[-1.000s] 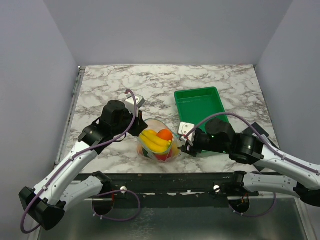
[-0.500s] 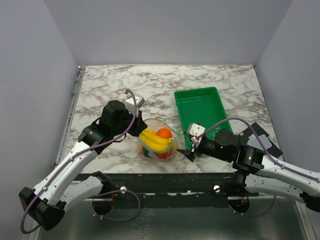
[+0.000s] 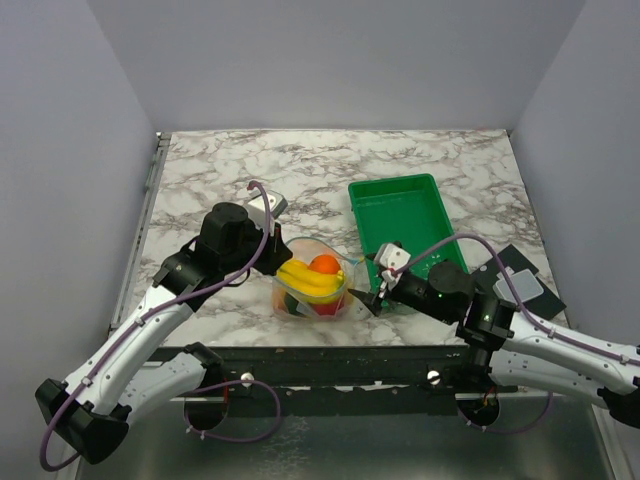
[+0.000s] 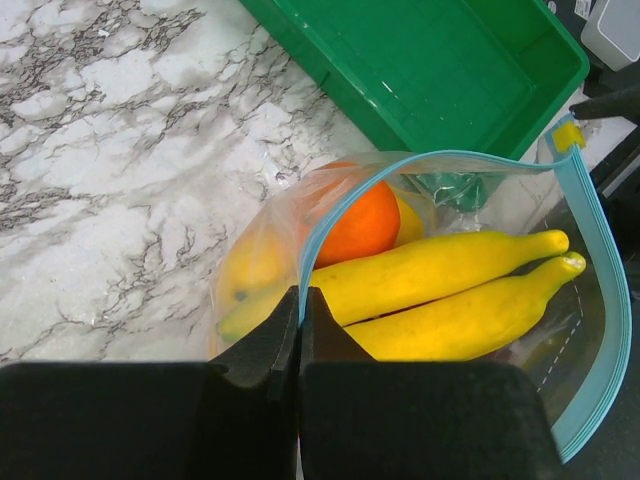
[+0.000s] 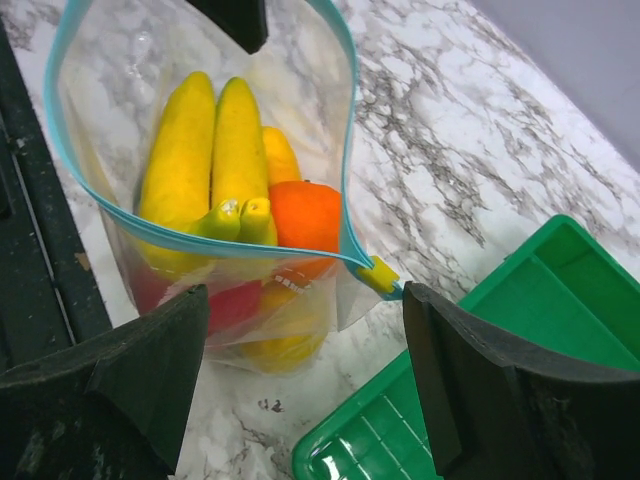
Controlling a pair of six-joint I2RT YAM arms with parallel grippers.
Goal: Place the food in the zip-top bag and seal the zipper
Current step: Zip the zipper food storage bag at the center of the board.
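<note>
**Top view.** Zip-top bag [image 3: 313,285] lies low centre on the marble table [image 3: 220,170], near the front edge, with its mouth gaping. Banana bunch [image 3: 306,281] and orange fruit [image 3: 322,264] read through the plastic; under them lie a red fruit and a dark green item.
- Left gripper [image 3: 274,256]: fingertips hidden behind the wrist housing. The arm reaches in from lower left, elbow bent, wrist at the bag's left side.
- Right gripper [image 3: 366,297]: the arm enters from lower right with the forearm low. The tip is just right of the bag, in front of the green tray [image 3: 400,205]. Jaw gap is hard to judge here.

**Left wrist view.** Fingers [image 4: 260,360] are pressed together at bottom centre, pinching the bag's rim at the zipper [image 4: 600,300]. The blue strip loops open around the bananas. Lemon [image 4: 245,275] is blurred behind the plastic. The finger bases are cut off by the bottom edge.

**Right wrist view.** Both fingers are spread wide at the lower corners, with nothing held. Yellow slider [image 5: 378,275] sits just ahead, untouched. Red fruit [image 5: 235,305] is partly hidden under the bananas. The tray is cut off at lower right.
</note>
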